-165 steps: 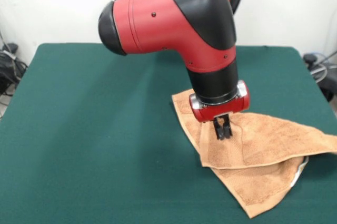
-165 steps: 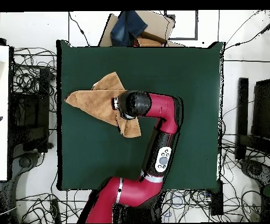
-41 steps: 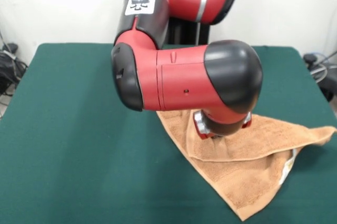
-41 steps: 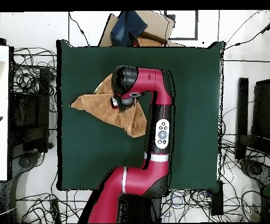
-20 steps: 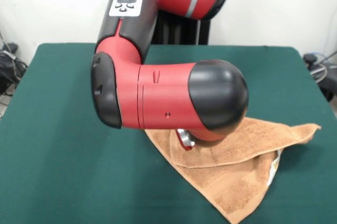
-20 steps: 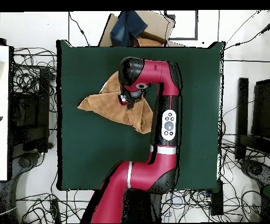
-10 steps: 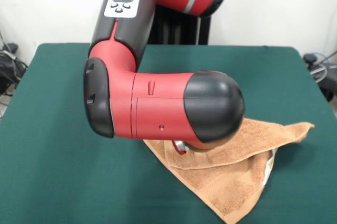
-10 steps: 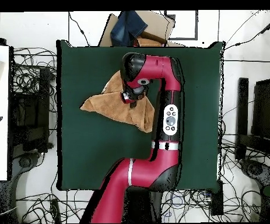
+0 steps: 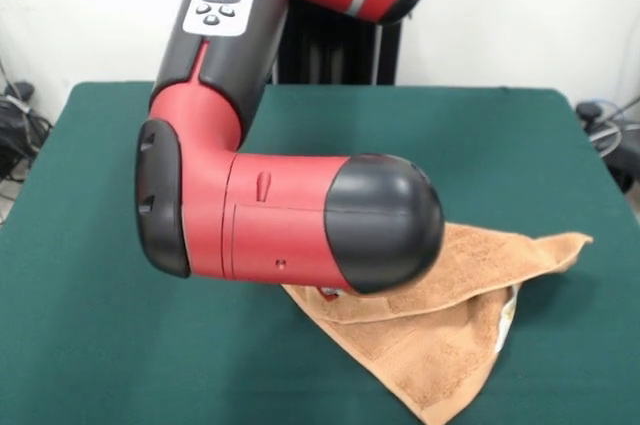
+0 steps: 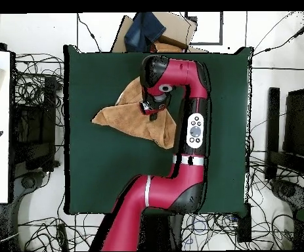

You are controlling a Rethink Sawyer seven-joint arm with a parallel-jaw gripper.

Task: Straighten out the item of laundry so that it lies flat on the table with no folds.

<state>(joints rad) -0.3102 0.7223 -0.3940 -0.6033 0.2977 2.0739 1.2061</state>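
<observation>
Mid-drag, I'd say: gripper [image 10: 150, 107] is down on the towel [image 9: 440, 335], arm [image 9: 290, 230] blocking it in the front view. Can't tell whether it's gripping or just pressing. Towel lies folded on the table [image 9: 90, 345], one layer doubled over another, white label [image 9: 503, 320] at the edge, one corner [image 10: 96, 119] trailing away from the gripper. My read: next move needs the top layer pulled off the lower one, then release.

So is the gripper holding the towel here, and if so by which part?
Cannot be told. The gripper is low over the folded towel, near its middle, but the arm hides any contact.
</observation>
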